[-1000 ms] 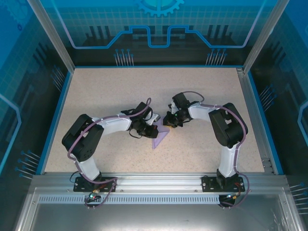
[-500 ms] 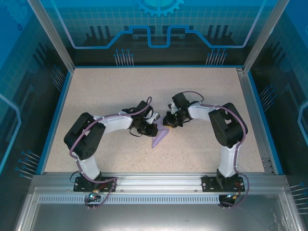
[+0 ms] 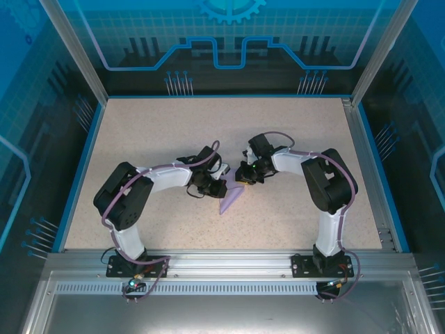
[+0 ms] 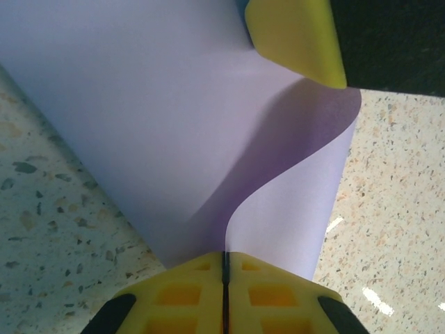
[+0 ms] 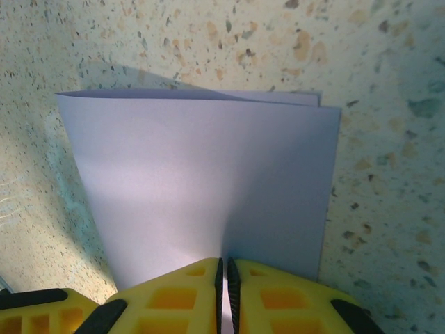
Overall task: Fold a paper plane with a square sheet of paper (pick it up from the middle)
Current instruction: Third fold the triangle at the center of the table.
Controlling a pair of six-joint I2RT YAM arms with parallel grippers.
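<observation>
Left hand: the left hand is clenched on the square sheet of paper, its two yellow fingers pressed together with the lavender edge nipped in the seam.
Right hand: the right hand's fingers are slightly apart, pressing on the same sheet, where two layers show at the far side.
Between the hands: the paper does not lie flat; it bellies in a soft S-curve, and one of the right hand's fingers shows at its far corner.
Where the sheet is: mid-tabletop, well away from every edge. It is held between the two hands where the arms meet, and its lower part seems to rest on the speckled surface.
Pointing: from overhead it reads as a narrow wedge, broad end up at the hands and narrow tip aimed toward the arm bases.
Long axis: it runs roughly from the hands toward the near edge, leaning a little left.
Risk — tearing: if the hands draw apart or twist against each other, the thin paper could rip at the pinch point.
Risk — bad crease: pressing down while the sheet bulges would likely set a crooked fold, and the layers could end up misaligned.
Risk — slipping: the left grip takes only a small bite of paper, so a quick move could pull the edge free.
</observation>
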